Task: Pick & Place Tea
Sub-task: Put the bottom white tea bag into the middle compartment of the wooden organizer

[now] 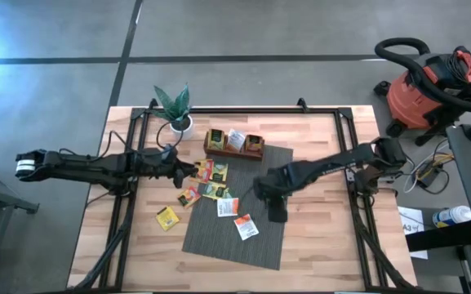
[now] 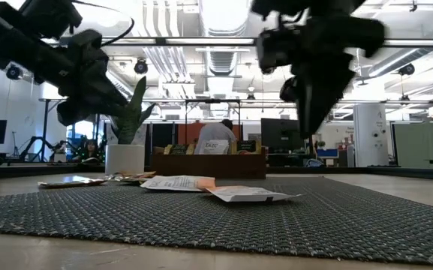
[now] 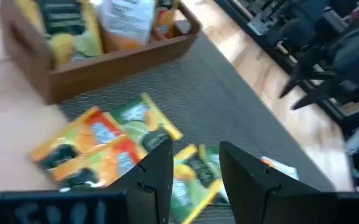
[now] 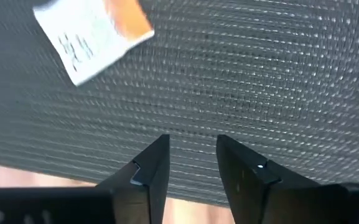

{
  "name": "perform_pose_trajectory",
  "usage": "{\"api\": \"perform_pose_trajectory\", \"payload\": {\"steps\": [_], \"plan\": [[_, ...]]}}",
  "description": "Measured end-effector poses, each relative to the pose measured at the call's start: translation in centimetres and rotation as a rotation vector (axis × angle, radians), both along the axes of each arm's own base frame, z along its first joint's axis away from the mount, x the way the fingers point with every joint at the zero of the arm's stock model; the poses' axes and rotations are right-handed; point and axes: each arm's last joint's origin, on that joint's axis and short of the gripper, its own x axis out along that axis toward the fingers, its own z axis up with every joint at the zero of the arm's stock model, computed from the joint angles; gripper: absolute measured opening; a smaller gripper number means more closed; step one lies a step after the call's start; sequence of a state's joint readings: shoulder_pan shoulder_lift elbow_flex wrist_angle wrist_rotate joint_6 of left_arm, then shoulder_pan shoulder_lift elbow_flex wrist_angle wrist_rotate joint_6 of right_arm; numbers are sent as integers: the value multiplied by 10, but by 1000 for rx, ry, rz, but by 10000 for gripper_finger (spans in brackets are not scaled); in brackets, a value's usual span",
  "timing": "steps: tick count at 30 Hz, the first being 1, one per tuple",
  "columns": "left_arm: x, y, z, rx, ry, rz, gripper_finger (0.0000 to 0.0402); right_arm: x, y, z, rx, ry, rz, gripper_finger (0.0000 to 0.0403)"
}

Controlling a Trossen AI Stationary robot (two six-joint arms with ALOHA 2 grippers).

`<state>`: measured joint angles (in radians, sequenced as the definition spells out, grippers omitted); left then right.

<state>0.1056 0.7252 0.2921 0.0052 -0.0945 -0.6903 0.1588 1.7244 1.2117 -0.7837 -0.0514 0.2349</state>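
Observation:
Tea sachets lie flat on the grey mat [image 1: 255,237] and the wood beside it. A yellow, green and orange cluster [image 1: 211,174] lies at the mat's far left corner. Two white-and-orange sachets [image 1: 228,207] [image 1: 245,226] lie on the mat, and a yellow one [image 1: 167,217] lies on the wood. My left gripper [image 3: 195,180] hovers open over the cluster [image 3: 104,140]. My right gripper [image 4: 191,165] points down over bare mat, open, with a white-and-orange sachet [image 4: 92,31] off to one side. In the low view, my right gripper [image 2: 315,112] hangs well above the mat.
A brown wooden tray [image 1: 235,144] with sachets standing in it sits at the mat's far edge. A potted plant [image 1: 175,110] stands at the far left of the table. Black frame rails [image 1: 357,204] run along both sides. A red shop vacuum [image 1: 427,86] stands on the floor beyond the right edge.

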Motion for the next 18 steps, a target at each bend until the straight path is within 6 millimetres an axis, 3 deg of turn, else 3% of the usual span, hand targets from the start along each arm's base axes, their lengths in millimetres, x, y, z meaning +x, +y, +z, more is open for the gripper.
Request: {"api": "perform_pose_trajectory", "payload": {"steps": [4, 10, 13, 18], "plan": [[17, -7, 22, -7, -28, -48, 123, -13, 22, 0, -101, -85, 140, 132], [63, -27, 52, 104, 39, -168, 123, -33, 48, -18, -113, -159, 277, 132], [89, -40, 46, 147, 179, -242, 123, -38, 62, -26, -112, -203, 350, 132], [122, -61, 19, 167, 384, -327, 123, -42, 76, -39, -139, -281, 509, 132]]}}
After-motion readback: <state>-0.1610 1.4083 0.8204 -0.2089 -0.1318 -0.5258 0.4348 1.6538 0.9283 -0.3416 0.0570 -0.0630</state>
